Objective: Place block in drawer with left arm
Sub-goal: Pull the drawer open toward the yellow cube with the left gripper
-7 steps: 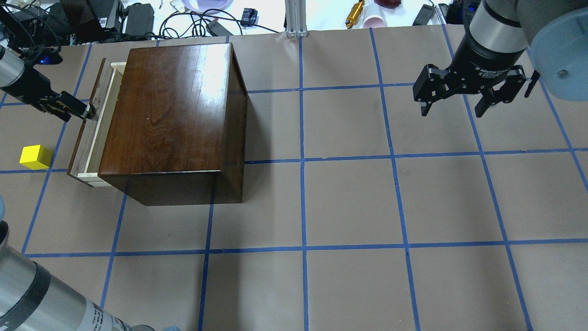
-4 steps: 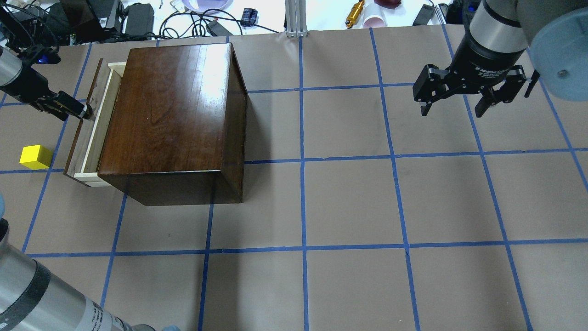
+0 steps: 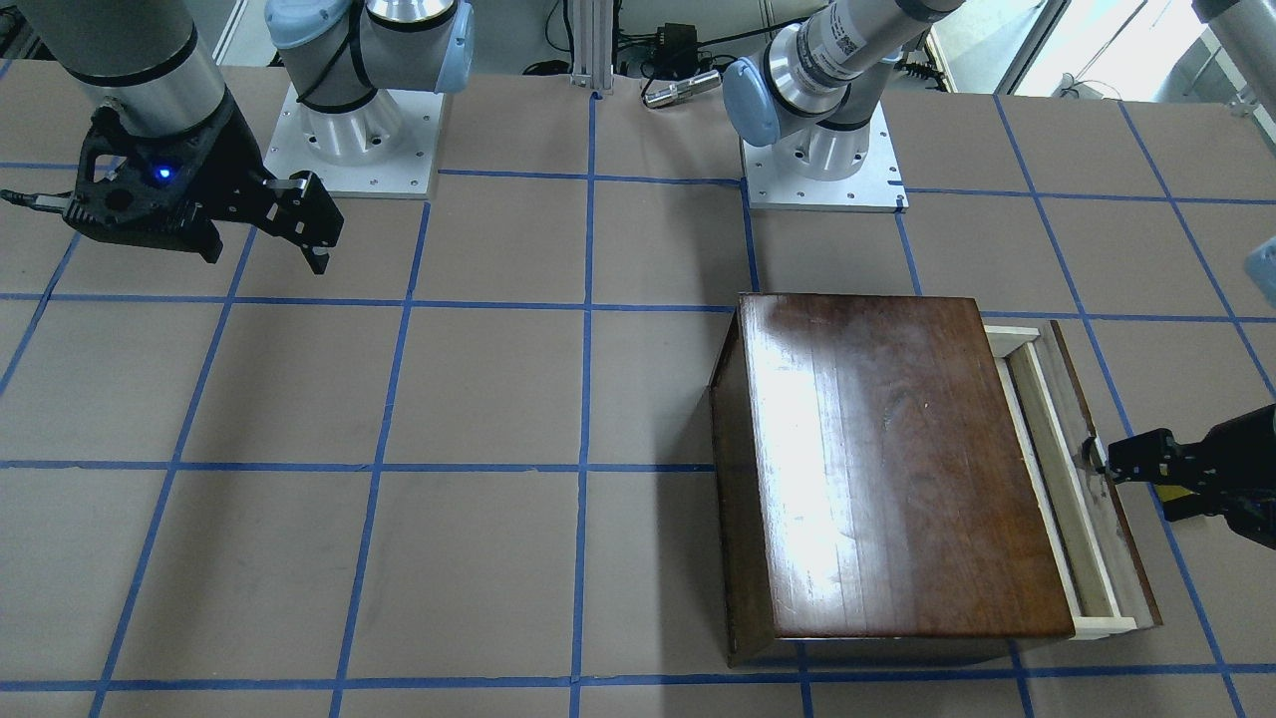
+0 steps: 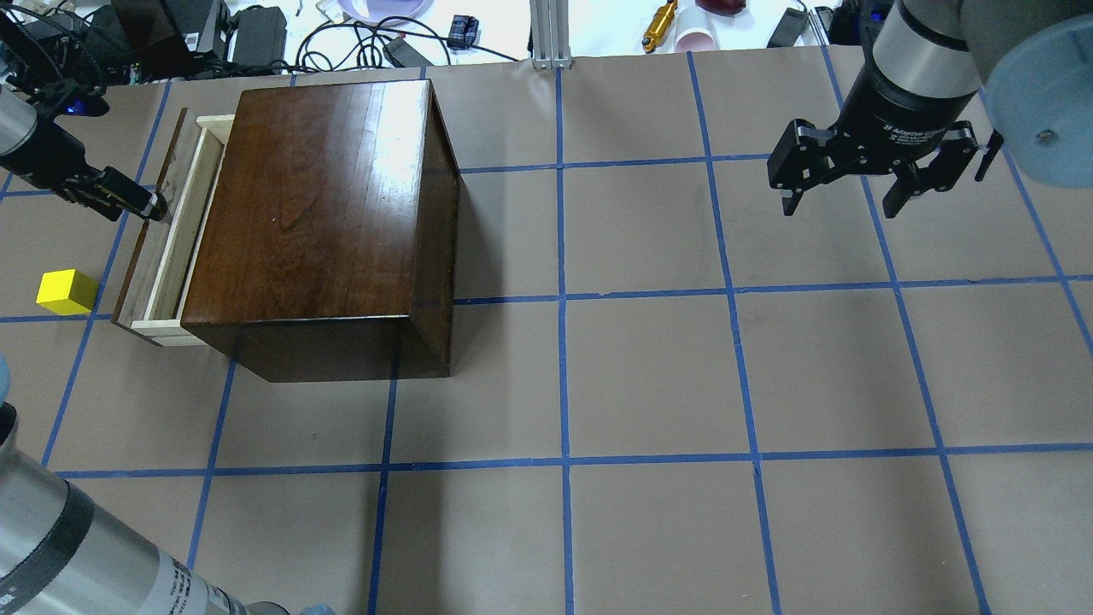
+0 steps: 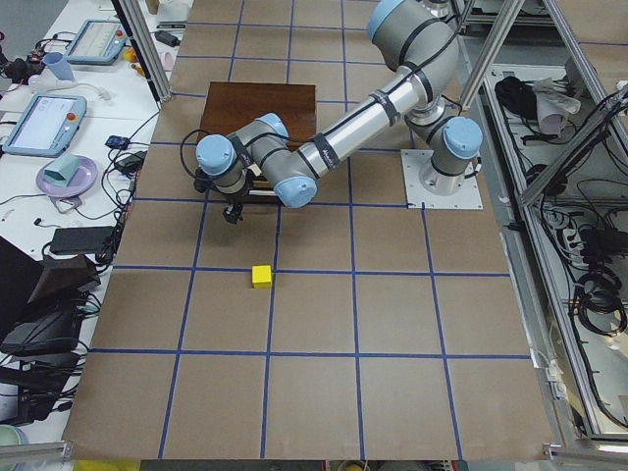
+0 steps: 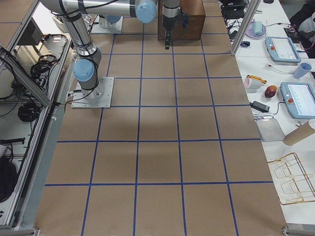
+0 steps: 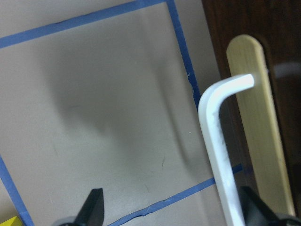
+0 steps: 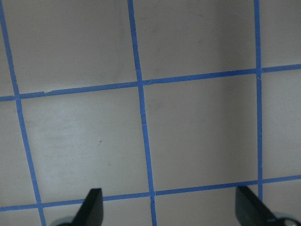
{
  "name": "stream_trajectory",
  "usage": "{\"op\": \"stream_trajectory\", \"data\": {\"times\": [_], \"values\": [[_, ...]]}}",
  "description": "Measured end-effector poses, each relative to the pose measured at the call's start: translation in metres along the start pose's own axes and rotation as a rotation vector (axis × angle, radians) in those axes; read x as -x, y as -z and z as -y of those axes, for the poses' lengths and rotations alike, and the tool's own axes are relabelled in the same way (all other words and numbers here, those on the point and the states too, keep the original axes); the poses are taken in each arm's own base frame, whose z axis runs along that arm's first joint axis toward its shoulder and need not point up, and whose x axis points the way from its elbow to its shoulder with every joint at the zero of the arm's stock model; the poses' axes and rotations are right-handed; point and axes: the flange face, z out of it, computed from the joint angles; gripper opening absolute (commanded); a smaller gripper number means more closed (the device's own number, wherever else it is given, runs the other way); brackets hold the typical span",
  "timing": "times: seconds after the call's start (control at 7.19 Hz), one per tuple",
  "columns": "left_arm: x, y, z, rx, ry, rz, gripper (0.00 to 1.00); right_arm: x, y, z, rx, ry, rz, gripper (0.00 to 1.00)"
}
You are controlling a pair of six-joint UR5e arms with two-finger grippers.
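The yellow block point(image 4: 66, 291) lies on the table left of the drawer; it also shows in the exterior left view point(image 5: 261, 277). The drawer point(image 4: 175, 231) stands partly pulled out of the dark-brown box point(image 4: 324, 213), its pale tray empty. My left gripper point(image 4: 149, 205) is at the drawer's dark front panel. In the left wrist view its fingertips point(image 7: 94, 209) stand wide apart, and the bent metal pull point(image 7: 216, 136) runs down beside the right-hand finger. My right gripper point(image 4: 841, 209) is open and empty, high over the far right.
Cables, power bricks and small items lie beyond the table's far edge point(image 4: 359, 34). An aluminium post point(image 4: 551, 34) stands at the back middle. The arm bases point(image 3: 349, 130) are bolted on the robot side. Blue tape lines grid the brown tabletop.
The drawer has slid further out of the box to the left, and my left gripper has moved left with its front panel. The block and the right arm have not moved.
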Motion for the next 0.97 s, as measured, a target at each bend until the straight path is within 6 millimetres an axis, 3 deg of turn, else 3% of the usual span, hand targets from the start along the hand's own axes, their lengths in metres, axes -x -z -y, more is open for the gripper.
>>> {"op": "stream_trajectory", "data": {"times": [0.97], "values": [[0.027,0.006,-0.006,0.003,-0.029,0.026,0.98,0.0,0.0,0.0,0.0,0.0,0.0,1.0]]}}
